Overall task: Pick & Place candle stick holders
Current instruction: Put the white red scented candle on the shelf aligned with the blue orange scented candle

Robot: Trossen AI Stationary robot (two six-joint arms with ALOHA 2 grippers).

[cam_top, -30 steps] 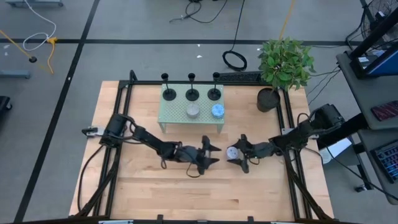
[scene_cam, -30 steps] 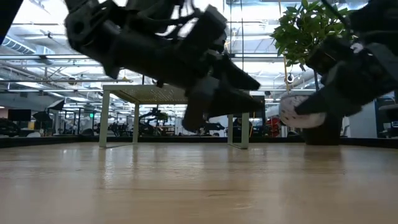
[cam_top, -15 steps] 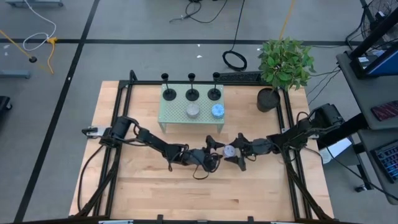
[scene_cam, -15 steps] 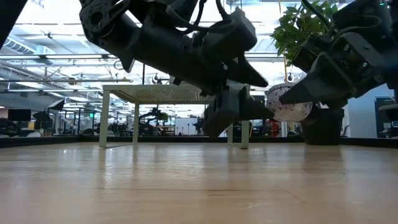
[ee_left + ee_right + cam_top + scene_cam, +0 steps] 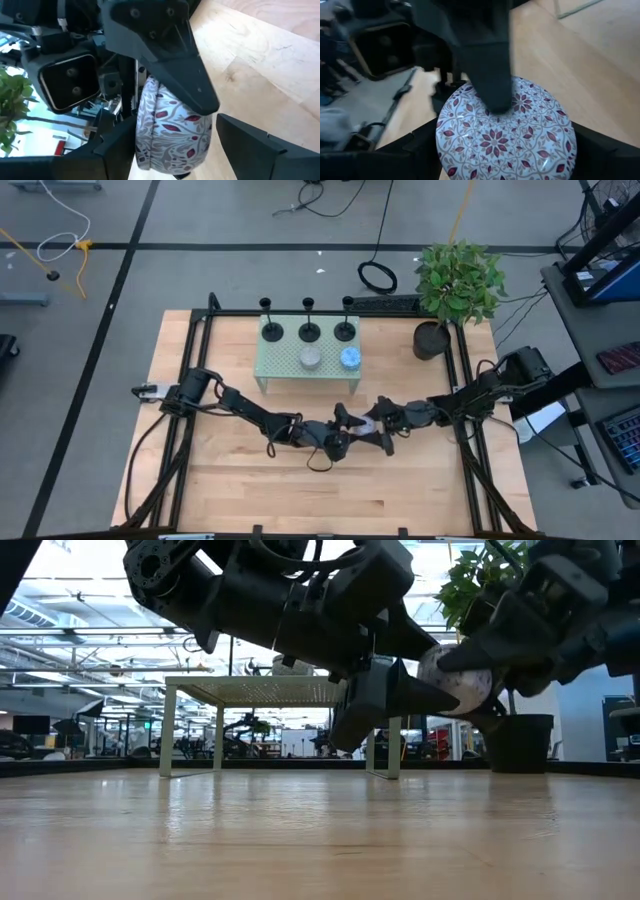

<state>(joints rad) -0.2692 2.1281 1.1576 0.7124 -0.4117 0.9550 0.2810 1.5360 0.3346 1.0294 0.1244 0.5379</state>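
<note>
Three black candle stick holders point(image 5: 270, 330) point(image 5: 308, 330) point(image 5: 345, 330) stand on their disc bases along the far edge of the green stand point(image 5: 285, 365). My right gripper point(image 5: 378, 425) is shut on a round white tin with a red flower pattern point(image 5: 371, 419), held above the table's middle. My left gripper point(image 5: 350, 430) is open around the same tin point(image 5: 170, 130), one finger point(image 5: 487, 65) over its patterned face and one behind it. In the low view the tin point(image 5: 455, 680) hangs well above the table. My right gripper pinches the tin by its round rim point(image 5: 442, 145) between its two fingers, coming level from the table's right side. The tin is lifted clear of the table, its patterned face point(image 5: 520, 135) turned toward my wrist camera. My left gripper has a fingertip point(image 5: 497, 105) lying against the tin's face; I cannot tell whether it touches.
A grey round tin point(image 5: 311, 358) and a blue one point(image 5: 349, 358) sit on the green stand. A plant in a black pot point(image 5: 432, 340) stands at the far right corner. Black frame rails point(image 5: 195, 360) run along the table's left and right sides.
My left gripper has gone toward the table's right edge, up to the tin, and its fingers now stand on either side of it. My right gripper has gone toward the table's left edge and up with the tin, which stays clear of the table.
</note>
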